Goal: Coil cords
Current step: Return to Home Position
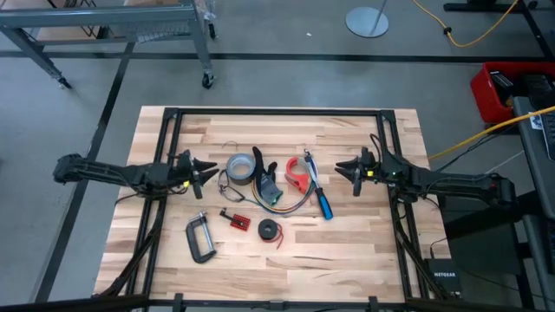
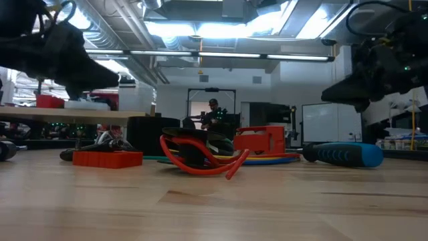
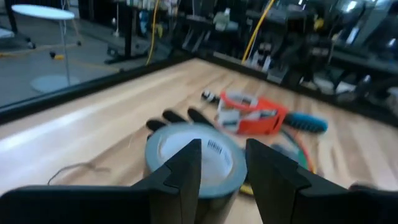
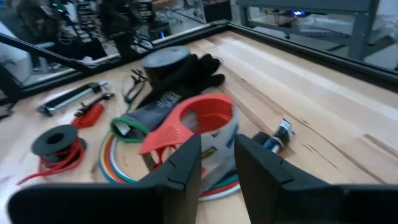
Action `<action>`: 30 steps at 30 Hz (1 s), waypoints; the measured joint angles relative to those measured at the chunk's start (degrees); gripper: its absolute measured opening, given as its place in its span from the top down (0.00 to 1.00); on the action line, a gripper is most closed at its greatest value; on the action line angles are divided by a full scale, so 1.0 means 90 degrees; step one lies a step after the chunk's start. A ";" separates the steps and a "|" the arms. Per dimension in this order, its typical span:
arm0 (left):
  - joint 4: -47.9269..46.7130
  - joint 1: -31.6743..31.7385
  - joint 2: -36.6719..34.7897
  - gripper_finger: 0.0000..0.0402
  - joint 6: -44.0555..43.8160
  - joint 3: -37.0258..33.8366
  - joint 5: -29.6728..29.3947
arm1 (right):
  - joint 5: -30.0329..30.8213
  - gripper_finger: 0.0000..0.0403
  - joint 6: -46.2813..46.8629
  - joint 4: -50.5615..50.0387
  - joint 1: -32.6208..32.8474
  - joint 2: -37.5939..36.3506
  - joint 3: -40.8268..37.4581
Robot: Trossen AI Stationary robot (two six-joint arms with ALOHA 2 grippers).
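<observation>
Table: pale wooden plank top (image 1: 364, 251) in a black metal frame, with one arm entering from each side.
Left arm: dark and jointed. It is stretched almost level from the left edge toward the middle, and in the low view it hangs clear above the wood.
Left gripper (image 1: 211, 171): points at the grey tape roll (image 1: 240, 167) and stops just short of it. Its fingers (image 3: 186, 171) stand a little apart, with nothing between them.
Right arm: mirror pose, extended level from the right edge toward the middle and raised off the surface.
Right gripper (image 1: 344, 169): faces the red-orange plastic tape dispenser (image 1: 297, 172) from near by, without touching it. Its fingers (image 4: 183, 165) are slightly parted and empty.
Black-and-red cord (image 1: 270, 230): slim red wire wound on a small flat black spool. It lies on the half of the table nearer the low camera, just beside the small red ridged block (image 1: 234, 219). A loose red end trails off the spool. The cord is well apart from both grippers.
Multi-strand cord (image 1: 286, 209): a loose arc of coloured strands at the table's middle. It runs under the black work glove (image 1: 264, 178) and the dispenser, and ends close to the blue-handled screwdriver (image 1: 321, 198).
Other tool: black metal C-clamp (image 1: 200, 238), lying flat to the left of the red block.
</observation>
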 joint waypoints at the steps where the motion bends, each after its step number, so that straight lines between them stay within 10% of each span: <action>1: 0.0000 0.0000 -0.0136 0.71 -0.0001 0.0000 0.0001 | -0.0002 0.75 0.0000 -0.0007 0.0057 -0.0055 0.0000; 30: 0.0005 0.0000 -0.1578 0.71 0.0002 0.0000 0.0001 | 0.0000 0.75 0.0002 0.0000 0.0755 -0.1918 0.0000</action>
